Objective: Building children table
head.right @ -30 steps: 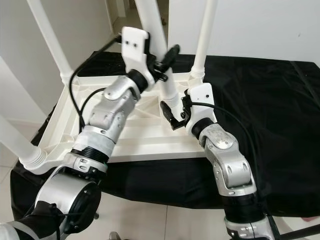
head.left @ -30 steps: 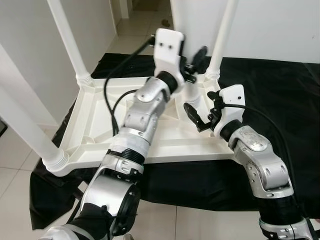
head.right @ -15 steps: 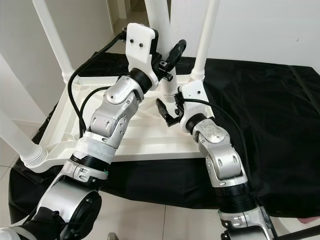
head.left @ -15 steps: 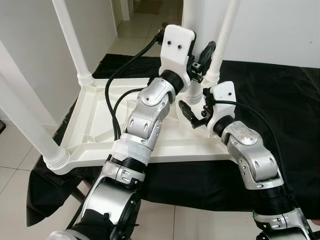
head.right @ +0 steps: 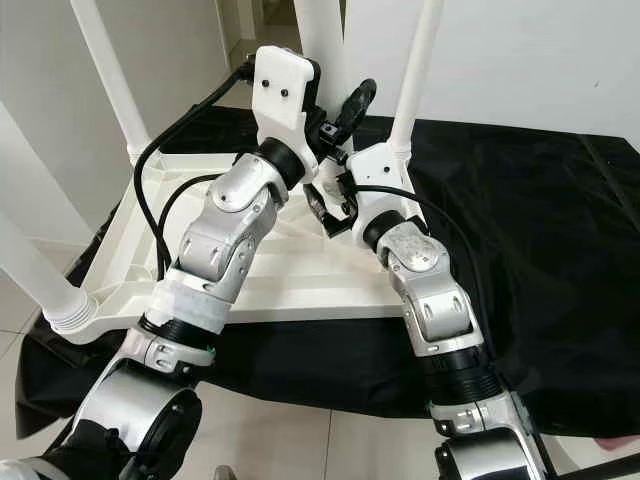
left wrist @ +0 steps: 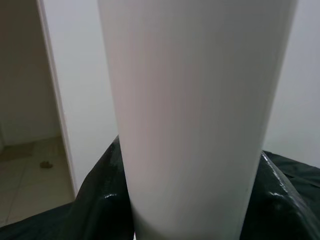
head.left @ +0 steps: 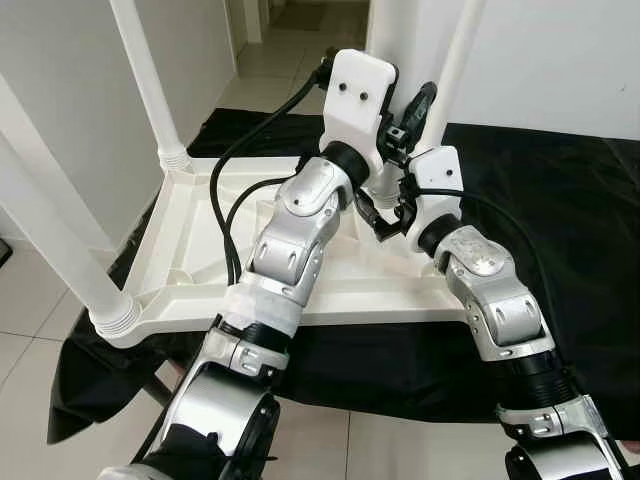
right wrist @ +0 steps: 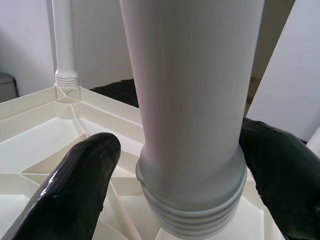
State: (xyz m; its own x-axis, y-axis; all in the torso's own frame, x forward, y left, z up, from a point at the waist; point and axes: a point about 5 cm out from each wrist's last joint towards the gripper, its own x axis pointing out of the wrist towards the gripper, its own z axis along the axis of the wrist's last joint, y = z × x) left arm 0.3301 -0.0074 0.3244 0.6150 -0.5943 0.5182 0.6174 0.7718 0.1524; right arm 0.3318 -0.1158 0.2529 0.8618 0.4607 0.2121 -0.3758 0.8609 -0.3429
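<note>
At the lower centre of the head views, the upturned white tabletop (head.left: 200, 270) lies on a black cloth (head.left: 570, 200), with three legs already standing from its corners. Toward the upper centre, the fourth leg (right wrist: 190, 100) stands upright, its long axis running nearly straight up out of frame, its threaded end held in the air above the tabletop. The right gripper (head.right: 335, 210) is the lower and nearer one: its fingers (right wrist: 75, 185) are spread to either side of the threaded collar, not quite closed on it. Above it, the left gripper (head.right: 345, 110) sits against the shaft, which fills its wrist view; whether its fingers are clamped I cannot tell. Half a second ago the right gripper sat lower and further out in the frame; it has since come up and in to bracket the leg's base.
</note>
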